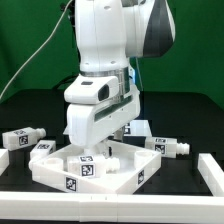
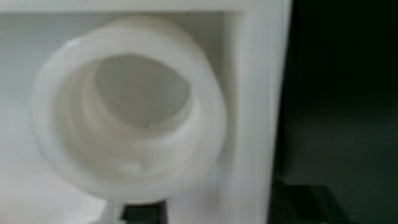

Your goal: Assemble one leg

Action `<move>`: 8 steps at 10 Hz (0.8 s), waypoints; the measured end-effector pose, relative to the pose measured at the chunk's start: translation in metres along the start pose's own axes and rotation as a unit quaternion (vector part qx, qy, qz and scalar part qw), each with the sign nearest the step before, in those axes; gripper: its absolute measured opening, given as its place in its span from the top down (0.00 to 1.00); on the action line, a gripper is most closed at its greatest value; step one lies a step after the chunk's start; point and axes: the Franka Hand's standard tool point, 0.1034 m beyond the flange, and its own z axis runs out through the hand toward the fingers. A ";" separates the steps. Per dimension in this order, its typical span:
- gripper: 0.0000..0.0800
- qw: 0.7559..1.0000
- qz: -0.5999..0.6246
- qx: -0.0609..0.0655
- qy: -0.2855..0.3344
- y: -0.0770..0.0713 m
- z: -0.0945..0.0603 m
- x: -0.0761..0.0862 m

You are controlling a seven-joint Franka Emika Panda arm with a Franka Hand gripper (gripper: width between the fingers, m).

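Note:
In the exterior view my gripper (image 1: pixel 97 158) is lowered into the large white square tray-like piece (image 1: pixel 130 172), and a fingertip shows below the hand. A black-and-white tag (image 1: pixel 87 167) shows just below the hand; I cannot tell whether it is on a leg or on the tray. Loose legs lie on the black table: two at the exterior view's left (image 1: pixel 22 136), one at its right (image 1: pixel 172 147). The blurred wrist view shows a round socket (image 2: pixel 116 110) beside the tray wall (image 2: pixel 260 90). Dark fingertips (image 2: pixel 146 213) flank the gripper's middle (image 2: pixel 231 208).
A white border strip (image 1: pixel 120 205) runs along the table's front, with a white block (image 1: pixel 210 168) at the exterior view's right. Cables hang behind the arm. Green wall at the back.

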 end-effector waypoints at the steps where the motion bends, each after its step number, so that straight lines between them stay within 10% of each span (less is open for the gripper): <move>1: 0.93 1.000 0.000 0.000 0.000 0.000 0.000 0.000; 8: 0.93 0.997 -0.076 -0.009 -0.010 0.005 -0.003 0.003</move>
